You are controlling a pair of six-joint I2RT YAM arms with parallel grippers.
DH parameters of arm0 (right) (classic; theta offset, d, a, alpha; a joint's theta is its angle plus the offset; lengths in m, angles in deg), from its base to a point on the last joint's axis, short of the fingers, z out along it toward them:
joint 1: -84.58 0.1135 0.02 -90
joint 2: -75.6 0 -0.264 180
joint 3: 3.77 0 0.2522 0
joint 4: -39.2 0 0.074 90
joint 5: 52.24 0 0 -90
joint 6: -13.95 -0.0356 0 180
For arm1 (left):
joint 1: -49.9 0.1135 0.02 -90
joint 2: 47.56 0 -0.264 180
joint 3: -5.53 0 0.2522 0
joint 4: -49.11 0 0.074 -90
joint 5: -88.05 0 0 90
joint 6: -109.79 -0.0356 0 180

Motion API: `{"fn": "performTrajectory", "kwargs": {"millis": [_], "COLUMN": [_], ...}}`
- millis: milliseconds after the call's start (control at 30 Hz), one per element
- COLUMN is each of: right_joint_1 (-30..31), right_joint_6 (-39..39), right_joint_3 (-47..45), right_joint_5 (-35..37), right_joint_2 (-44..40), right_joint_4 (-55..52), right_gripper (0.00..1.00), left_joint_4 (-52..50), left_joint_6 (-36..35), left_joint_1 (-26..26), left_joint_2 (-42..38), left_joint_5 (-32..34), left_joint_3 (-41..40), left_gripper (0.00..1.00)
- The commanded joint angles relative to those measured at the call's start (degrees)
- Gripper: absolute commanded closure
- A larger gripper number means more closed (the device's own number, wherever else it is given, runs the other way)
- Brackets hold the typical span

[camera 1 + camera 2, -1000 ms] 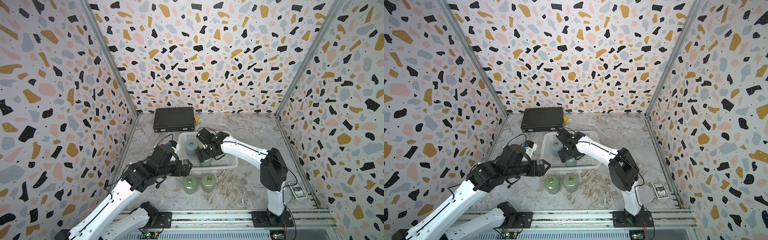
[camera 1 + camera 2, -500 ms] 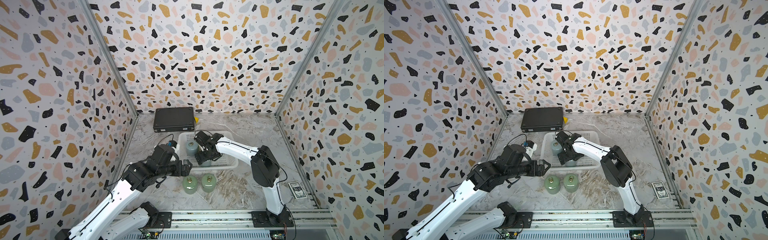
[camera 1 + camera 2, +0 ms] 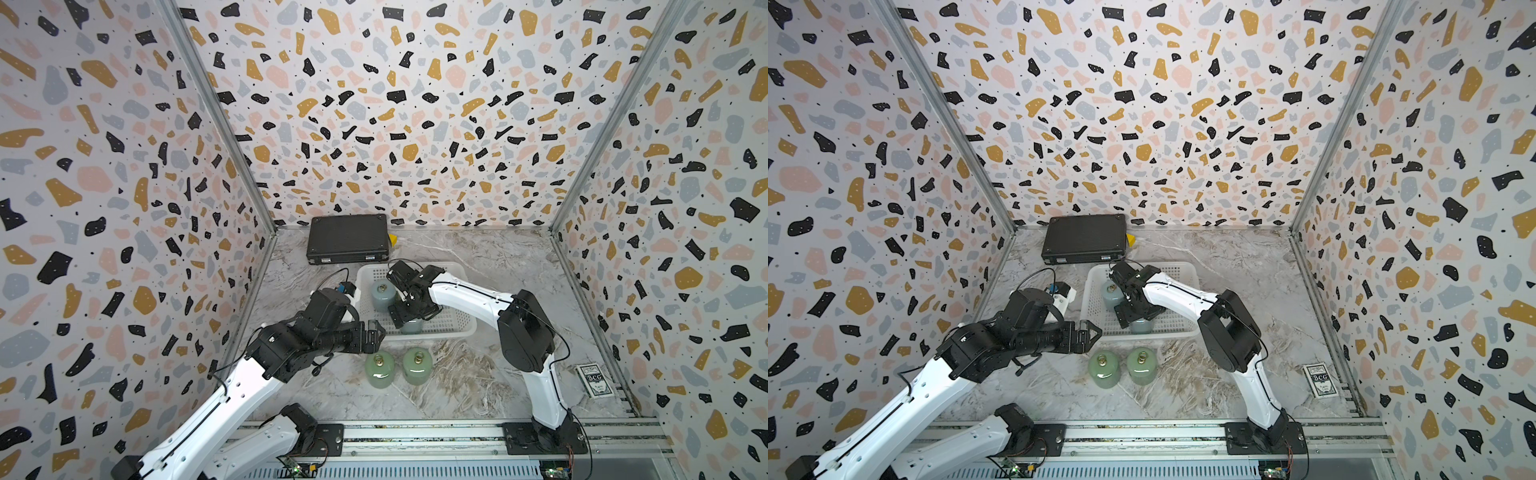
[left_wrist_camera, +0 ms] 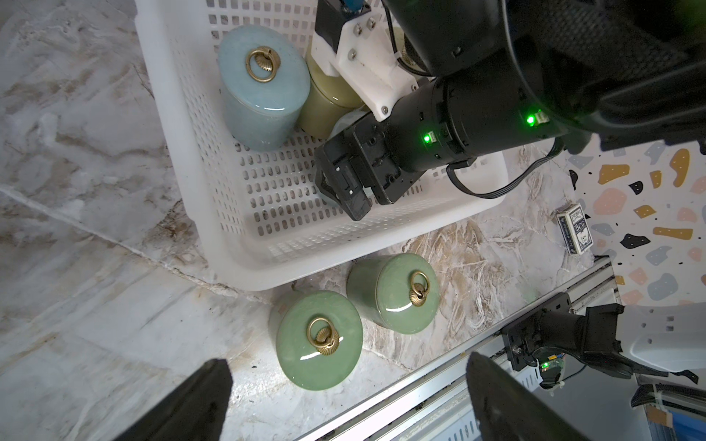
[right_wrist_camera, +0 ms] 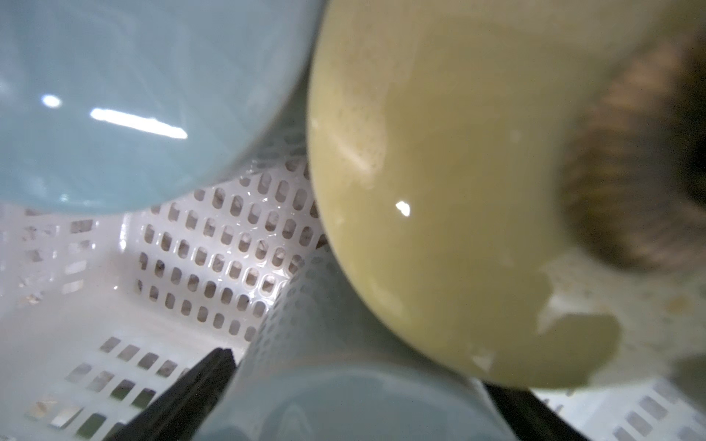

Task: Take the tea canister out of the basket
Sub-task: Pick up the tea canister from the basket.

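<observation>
- I am watching the right gripper (image 3: 411, 321) reaching down inside the basket (image 3: 451, 333), with its jaws standing wide on either side of a pale blue canister (image 5: 344, 404).
- That canister is sitting directly under the right gripper, between its fingers (image 5: 198, 382), and it seems to be resting on the basket floor. I cannot tell whether the pads are touching its sides yet.
- Close beside the right gripper, two yellow canisters (image 5: 439, 191) and a second blue canister (image 3: 382, 293) are also standing in the basket. One yellow one is crowding right up against the pale blue one.
- The left gripper (image 3: 378, 337) is hovering just outside the basket with its jaws spread wide and nothing in them. Two green canisters (image 3: 379, 368) are standing on the bench (image 3: 478, 374) just below it, side by side and close together.
- I am judging the task as partly done. Two canisters are standing outside the basket and four are inside, and the pale blue one is lined up for a grasp but not yet lifted.
- What I am expecting next is closing on the pale blue canister, raising it straight up past the yellow neighbour and the basket rim, and setting it down on the bench.
</observation>
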State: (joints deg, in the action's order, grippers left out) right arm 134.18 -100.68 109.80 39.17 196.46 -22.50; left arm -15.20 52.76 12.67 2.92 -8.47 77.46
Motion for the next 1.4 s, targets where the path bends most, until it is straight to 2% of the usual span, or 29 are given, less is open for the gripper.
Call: {"fn": "performTrajectory", "kwargs": {"millis": [0, 133, 500, 700, 1067, 1367], "right_joint_1": [-0.08, -0.04, -0.03, -0.03, -0.03, -0.03], "right_joint_6": [0.45, 0.29, 1.57, 1.44, -1.09, -5.29], "right_joint_3": [1.12, 0.92, 1.39, 0.88, -6.21, -15.79], "right_joint_5": [-0.56, -1.07, 2.19, 3.45, 5.27, 5.45], "right_joint_2": [-0.18, -1.12, -8.39, -13.31, -25.18, -34.81], "right_joint_4": [-0.75, -0.75, -2.84, -5.00, -8.25, -11.03], "right_gripper": [0.08, 0.17, 0.20, 0.20, 0.20, 0.21], "left_joint_4": [0.53, 0.63, 2.67, 4.31, 7.02, 9.01], "left_joint_6": [-0.97, -1.14, -1.53, -2.15, -3.01, -3.79], "left_joint_1": [0.23, 0.24, 0.26, 0.23, -0.02, -4.05], "left_joint_2": [-0.18, -0.19, 0.53, 1.63, 4.73, 8.35], "left_joint_5": [-0.25, -0.60, -3.35, -7.92, -14.93, -15.20], "left_joint_3": [1.34, 1.33, 0.98, 0.89, 0.71, 2.01], "left_gripper": [0.00, 0.00, 0.00, 0.00, 0.00, 0.00]}}
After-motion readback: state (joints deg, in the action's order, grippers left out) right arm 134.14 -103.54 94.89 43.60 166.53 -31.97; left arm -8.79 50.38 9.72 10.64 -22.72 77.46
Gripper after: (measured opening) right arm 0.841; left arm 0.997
